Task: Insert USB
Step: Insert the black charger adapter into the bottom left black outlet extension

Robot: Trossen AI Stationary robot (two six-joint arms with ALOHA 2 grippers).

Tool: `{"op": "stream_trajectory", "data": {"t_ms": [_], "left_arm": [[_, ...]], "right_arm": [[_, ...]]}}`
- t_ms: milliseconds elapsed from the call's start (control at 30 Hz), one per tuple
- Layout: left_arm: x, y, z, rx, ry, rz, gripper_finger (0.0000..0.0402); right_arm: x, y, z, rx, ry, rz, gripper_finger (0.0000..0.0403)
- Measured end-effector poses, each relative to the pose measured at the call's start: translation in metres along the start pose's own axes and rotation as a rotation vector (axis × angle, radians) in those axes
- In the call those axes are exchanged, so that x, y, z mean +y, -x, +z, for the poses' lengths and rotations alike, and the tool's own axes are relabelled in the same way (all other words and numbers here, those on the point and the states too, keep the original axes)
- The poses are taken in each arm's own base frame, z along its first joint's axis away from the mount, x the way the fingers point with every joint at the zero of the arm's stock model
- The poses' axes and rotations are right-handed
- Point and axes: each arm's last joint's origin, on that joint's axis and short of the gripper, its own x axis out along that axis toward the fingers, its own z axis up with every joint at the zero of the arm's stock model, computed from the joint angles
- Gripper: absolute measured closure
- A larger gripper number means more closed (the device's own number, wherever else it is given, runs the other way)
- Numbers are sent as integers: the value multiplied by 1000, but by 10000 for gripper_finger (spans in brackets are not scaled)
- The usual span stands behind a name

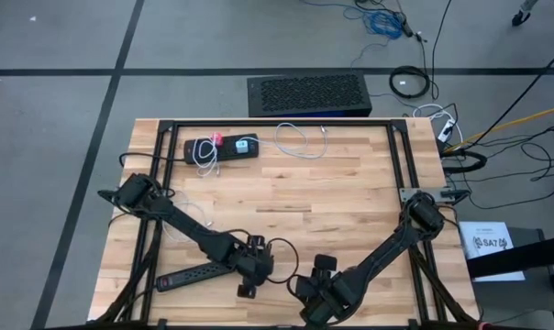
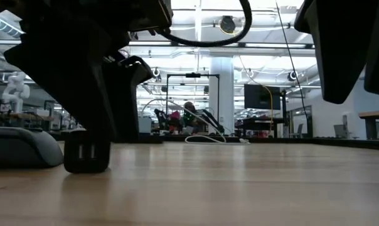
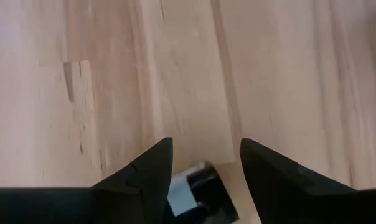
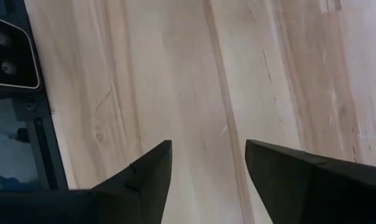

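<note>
Down near the front edge of the wooden table (image 1: 350,183), the left gripper (image 3: 205,163) stands with fingers apart around a small black-and-silver plug (image 3: 200,190), not pinching it. Beside it, the right gripper (image 4: 208,163) hangs spread over bare wood. A power strip (image 1: 190,275) lies just left.

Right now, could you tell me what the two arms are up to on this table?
Both arms rest low at the near edge of the wooden table. The left gripper is open around a small black-and-silver plug beside a black power strip; the right gripper is open and holds nothing. A black device with a white cable lies untouched at the far side. No USB insertion has begun.
</note>
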Motion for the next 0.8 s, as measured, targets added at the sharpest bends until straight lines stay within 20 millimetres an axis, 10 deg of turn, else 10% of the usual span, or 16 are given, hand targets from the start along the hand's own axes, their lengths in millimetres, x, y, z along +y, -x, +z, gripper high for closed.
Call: {"op": "stream_trajectory", "data": {"t_ms": [433,800], "left_arm": [[-6,50,-8,30,-383,49,207],[-10,38,-9,42,-792,72,207]], "right_arm": [[2,1,-2,-1,7,3,209],[4,1,-3,-6,1,11,209]]}}
